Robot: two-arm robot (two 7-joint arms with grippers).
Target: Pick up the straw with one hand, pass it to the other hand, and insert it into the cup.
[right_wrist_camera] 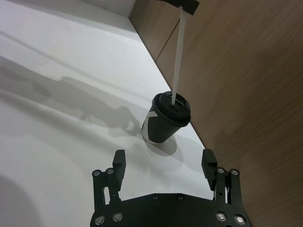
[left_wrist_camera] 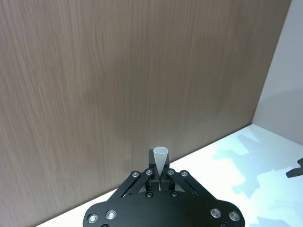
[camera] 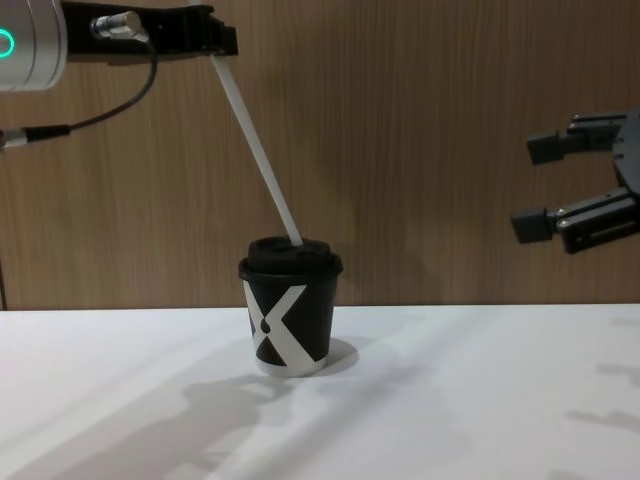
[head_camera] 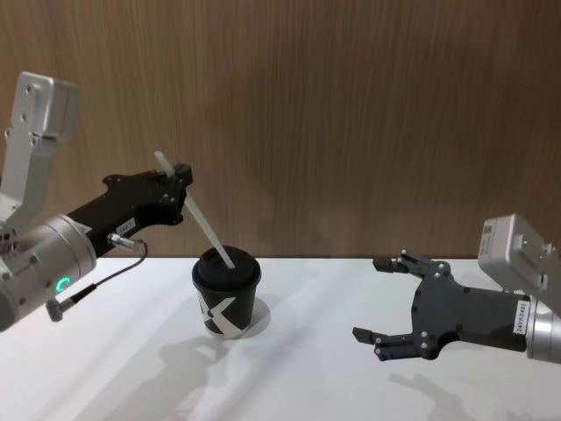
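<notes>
The black cup (head_camera: 226,303) (camera: 291,318) (right_wrist_camera: 164,125) with a white X stands on the white table, left of centre. The white straw (head_camera: 203,223) (camera: 258,150) (right_wrist_camera: 178,56) slants up to the left from the cup's lid, its lower tip resting on the lid. My left gripper (head_camera: 181,179) (camera: 218,42) is shut on the straw near its upper end; the straw's open end (left_wrist_camera: 160,160) pokes out past the fingers. My right gripper (head_camera: 379,298) (camera: 536,180) (right_wrist_camera: 163,163) hangs open and empty over the table to the right of the cup.
A wood-panelled wall (head_camera: 351,105) rises close behind the cup. The white table (head_camera: 298,377) stretches out in front and to the right. A cable (camera: 90,115) dangles from the left arm.
</notes>
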